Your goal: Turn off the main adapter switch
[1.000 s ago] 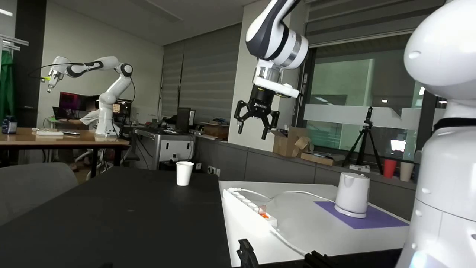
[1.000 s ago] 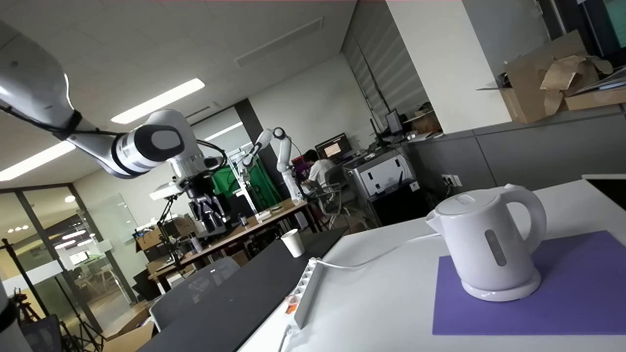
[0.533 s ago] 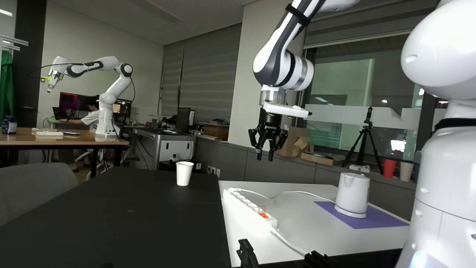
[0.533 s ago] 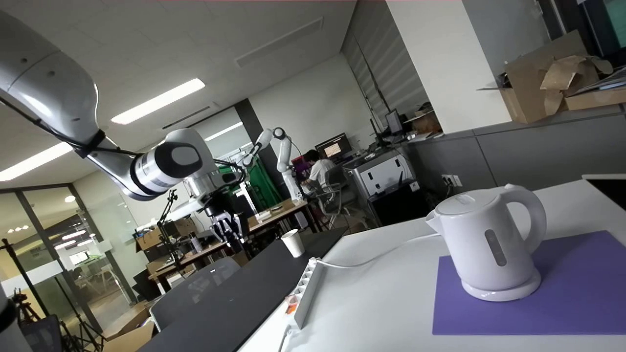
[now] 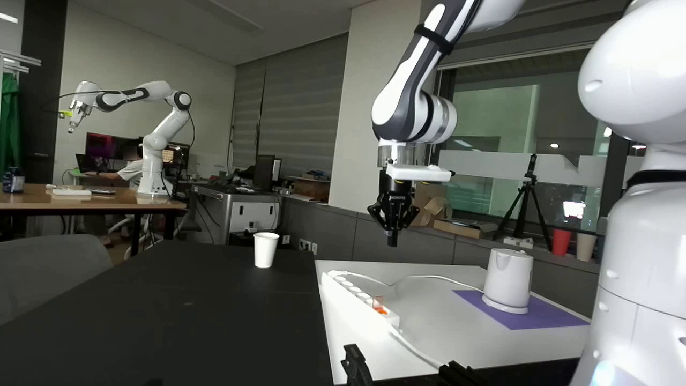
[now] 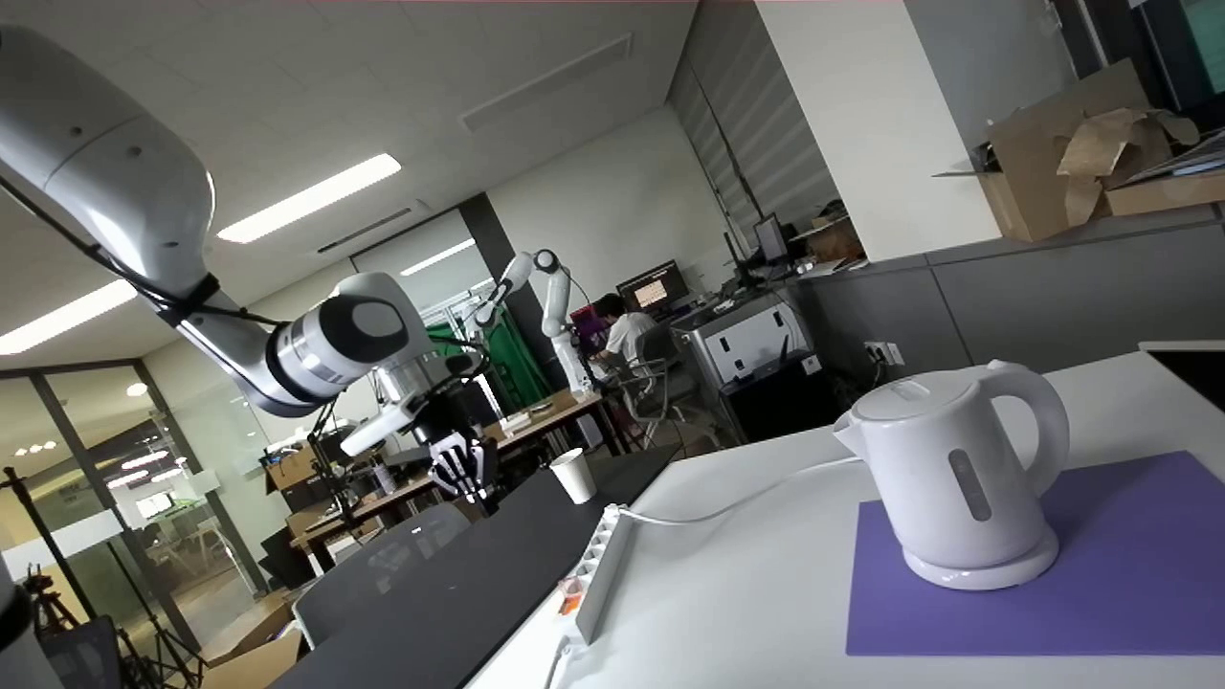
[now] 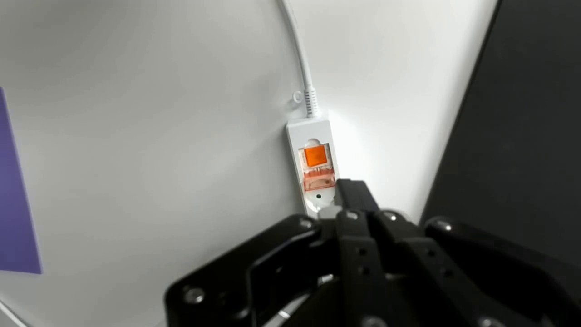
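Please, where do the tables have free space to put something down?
The white table is bare between the power strip and the purple sheet, except where a thin cable crosses. The black table is bare between the cup and the grey chair. Crowded: the orange switch, with a flap beside it and the hand above; also the purple sheet under the kettle.

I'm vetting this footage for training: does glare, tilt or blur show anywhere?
Wrist view: glare whitens the table beside the power strip, the orange switch looks crisp, the dark gripper softer; both exterior views: the table washes out there too; in an exterior view: strong tilt, a ceiling light blown white.
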Motion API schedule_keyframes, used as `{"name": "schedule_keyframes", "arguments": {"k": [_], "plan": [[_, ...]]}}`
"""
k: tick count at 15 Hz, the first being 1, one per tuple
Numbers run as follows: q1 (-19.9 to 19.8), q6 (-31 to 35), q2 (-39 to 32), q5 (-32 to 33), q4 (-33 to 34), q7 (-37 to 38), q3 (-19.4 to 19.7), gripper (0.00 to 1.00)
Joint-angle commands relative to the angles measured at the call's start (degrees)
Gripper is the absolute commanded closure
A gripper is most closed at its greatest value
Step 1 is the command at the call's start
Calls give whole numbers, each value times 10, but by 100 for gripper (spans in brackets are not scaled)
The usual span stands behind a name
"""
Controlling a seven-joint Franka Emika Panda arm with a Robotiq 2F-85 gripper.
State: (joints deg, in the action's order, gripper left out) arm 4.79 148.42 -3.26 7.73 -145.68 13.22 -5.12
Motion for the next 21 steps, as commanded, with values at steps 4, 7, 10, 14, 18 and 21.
{"name": "schedule_keyframes", "arguments": {"k": [4,7,10,14,18,21], "plan": [[4,1,-3,13,-7,9,6,99],[4,1,-3,13,-8,10,6,99],[4,1,-3,13,-8,10,6,99],[5,32,-12,34,-20,10,8,100],[19,145,-39,147,-49,68,30,100],[40,202,-66,294,-55,156,77,100]]}}
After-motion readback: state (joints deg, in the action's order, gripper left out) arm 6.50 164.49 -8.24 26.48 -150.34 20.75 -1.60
